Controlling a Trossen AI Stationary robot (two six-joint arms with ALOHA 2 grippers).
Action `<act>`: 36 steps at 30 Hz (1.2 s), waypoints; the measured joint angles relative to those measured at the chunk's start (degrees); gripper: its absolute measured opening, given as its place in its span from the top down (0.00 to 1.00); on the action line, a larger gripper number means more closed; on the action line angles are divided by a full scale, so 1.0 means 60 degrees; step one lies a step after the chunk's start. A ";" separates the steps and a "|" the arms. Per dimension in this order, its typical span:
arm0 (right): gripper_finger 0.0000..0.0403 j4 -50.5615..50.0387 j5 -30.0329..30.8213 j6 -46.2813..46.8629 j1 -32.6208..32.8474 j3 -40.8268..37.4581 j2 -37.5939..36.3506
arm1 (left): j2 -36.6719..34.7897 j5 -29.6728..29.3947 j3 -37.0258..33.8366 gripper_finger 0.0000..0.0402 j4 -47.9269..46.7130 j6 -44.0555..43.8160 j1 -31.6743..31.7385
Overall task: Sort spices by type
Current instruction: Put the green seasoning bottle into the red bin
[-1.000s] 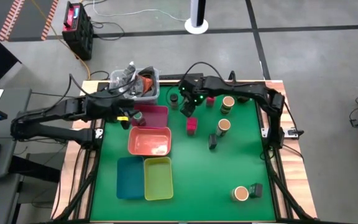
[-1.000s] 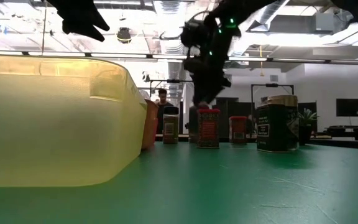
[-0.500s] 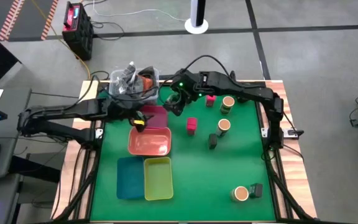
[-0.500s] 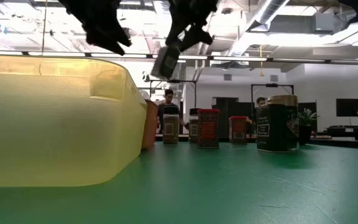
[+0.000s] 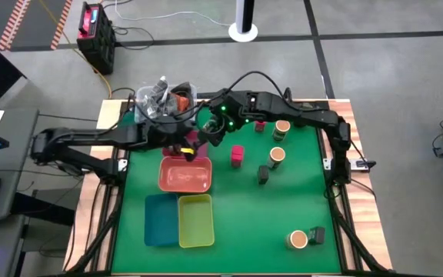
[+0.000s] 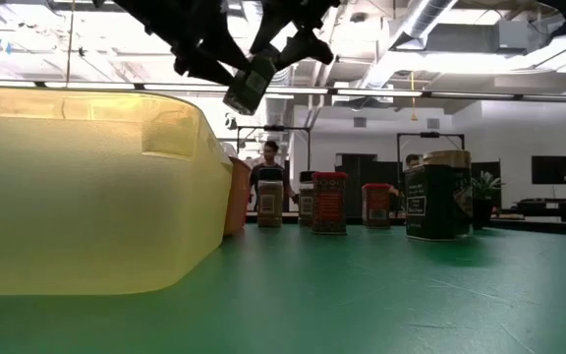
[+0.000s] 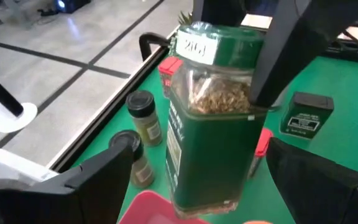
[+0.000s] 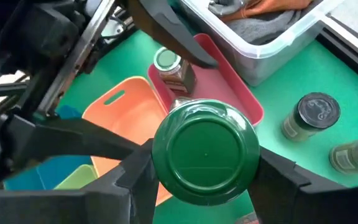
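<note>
My right gripper (image 5: 210,134) is shut on a dark spice jar with a green lid (image 7: 210,124), held in the air over the pink tray (image 5: 200,143). In the low view the jar (image 6: 247,87) hangs high and tilted. My left gripper (image 5: 188,151) is open. Its two fingers stand on either side of the jar's lower part (image 7: 207,186) without touching it. A second green-lidded jar (image 8: 169,67) stands in the pink tray. More spices stand on the green mat: a magenta box (image 5: 238,156), tan-topped jars (image 5: 276,156) and a small black one (image 5: 263,175). My right gripper pinches the jar's upper end between its two fingers, one finger (image 7: 275,56) running down the side just below the green lid (image 8: 205,152). The fingers come slanting down from above on the table's right. The jar hangs lifted clear and tilted, lid toward the gripper.
A salmon tray (image 5: 184,175), a teal tray (image 5: 160,219) and a yellow-green tray (image 5: 196,219) lie near the pink one. A clear bin (image 5: 168,104) with clutter stands at the far left. Two small jars (image 7: 140,112) stand by the far edge. A tan-topped jar (image 5: 298,239) stands near right.
My right gripper has risen and carried the jar toward the table's left, from beside the magenta box to above the pink tray; the jar has tipped. My left gripper has reached toward the table's right, out over the trays, up to the jar.
</note>
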 joint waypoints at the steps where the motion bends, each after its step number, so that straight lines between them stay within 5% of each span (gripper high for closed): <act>1: 0.44 0.0004 0.0011 0.0063 0.0001 0.0000 0.0000 | 0.0041 0.0018 0.0000 0.12 0.0059 0.0004 0.0000; 9: 0.44 0.0054 0.0028 0.0327 0.0060 0.0000 0.0000 | 0.0589 0.0208 0.0000 0.19 0.0191 0.0159 -0.0109; 18: 0.42 -0.0009 -0.0026 0.0485 0.0062 0.0000 0.0000 | 0.0743 0.0000 -0.0004 0.50 0.0292 0.0091 -0.0302; 29: 0.26 -0.0048 -0.0528 -0.0250 -0.0091 0.0004 -0.0155 | 0.0346 0.0216 -0.0069 0.51 -0.0012 -0.0241 -0.0310; 36: 0.23 -0.0264 -0.0285 -0.0572 -0.0219 0.0018 -0.0907 | -0.0546 0.0085 -0.1679 0.51 0.0343 -0.1115 -0.0317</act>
